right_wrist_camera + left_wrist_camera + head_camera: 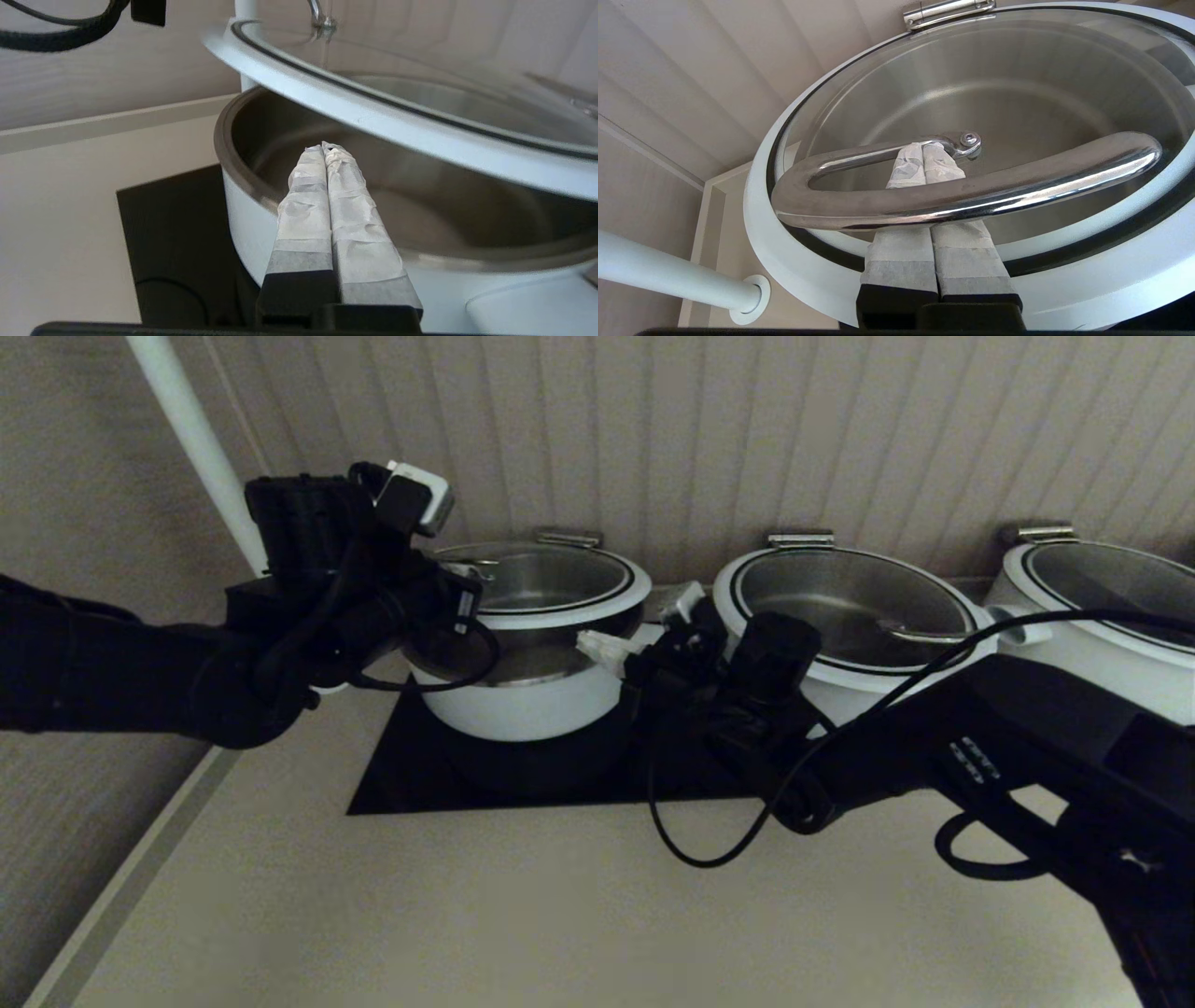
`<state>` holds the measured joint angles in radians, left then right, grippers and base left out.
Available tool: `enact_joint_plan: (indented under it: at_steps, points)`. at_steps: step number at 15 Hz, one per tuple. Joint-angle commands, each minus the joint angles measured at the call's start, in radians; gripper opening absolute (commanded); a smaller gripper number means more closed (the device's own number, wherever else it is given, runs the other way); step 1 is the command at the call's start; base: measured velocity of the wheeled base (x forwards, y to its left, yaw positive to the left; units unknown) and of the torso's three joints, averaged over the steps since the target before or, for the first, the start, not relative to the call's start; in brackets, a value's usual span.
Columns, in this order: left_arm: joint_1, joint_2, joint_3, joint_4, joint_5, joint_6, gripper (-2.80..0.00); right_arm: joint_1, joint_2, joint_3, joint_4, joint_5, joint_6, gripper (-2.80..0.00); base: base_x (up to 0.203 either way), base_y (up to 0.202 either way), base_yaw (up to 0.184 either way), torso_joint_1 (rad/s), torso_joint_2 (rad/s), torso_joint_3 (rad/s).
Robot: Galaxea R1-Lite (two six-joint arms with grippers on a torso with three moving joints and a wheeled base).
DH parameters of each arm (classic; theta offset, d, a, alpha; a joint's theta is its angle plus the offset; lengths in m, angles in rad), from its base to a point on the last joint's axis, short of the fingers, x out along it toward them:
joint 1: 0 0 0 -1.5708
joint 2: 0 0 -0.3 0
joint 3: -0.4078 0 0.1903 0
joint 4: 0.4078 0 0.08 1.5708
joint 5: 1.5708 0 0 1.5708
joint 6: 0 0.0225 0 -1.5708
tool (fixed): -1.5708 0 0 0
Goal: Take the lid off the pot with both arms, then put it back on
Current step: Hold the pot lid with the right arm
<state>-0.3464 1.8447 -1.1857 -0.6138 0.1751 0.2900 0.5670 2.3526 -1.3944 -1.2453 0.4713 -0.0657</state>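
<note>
The lid [551,581] hovers tilted above the pot [523,709], with a gap between their rims. My left gripper [462,581] is shut. In the left wrist view its closed fingers [924,147] pass under the lid's steel bar handle [971,196], which rests across them. My right gripper [593,642] is shut at the pot's right side. In the right wrist view its tip [323,148] sits just below the lid's white rim [373,121] and above the pot's steel rim [243,219].
The pot stands on a black mat [411,775]. Two wider white pots with lids [850,607] [1102,588] stand to the right against the panelled wall. A white pole [196,439] rises behind my left arm. The counter's edge runs along the left.
</note>
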Motion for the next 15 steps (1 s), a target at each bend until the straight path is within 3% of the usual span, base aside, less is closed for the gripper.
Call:
enact_joint_plan:
  at_steps: [1, 15]
  points:
    - [0.000, -0.005, 0.000, 0.000, 0.001, 0.001, -2.80, 0.001, 0.008, -0.022, 0.001, 0.003, -0.001, -2.80, 0.000, 0.000, 0.000, 0.000, 0.00, 0.000]
    - [-0.003, -0.013, -0.003, 0.009, 0.001, 0.001, -2.80, 0.000, 0.062, -0.066, -0.009, 0.000, -0.003, -2.80, 0.000, 0.000, 0.000, 0.000, 0.00, 0.000]
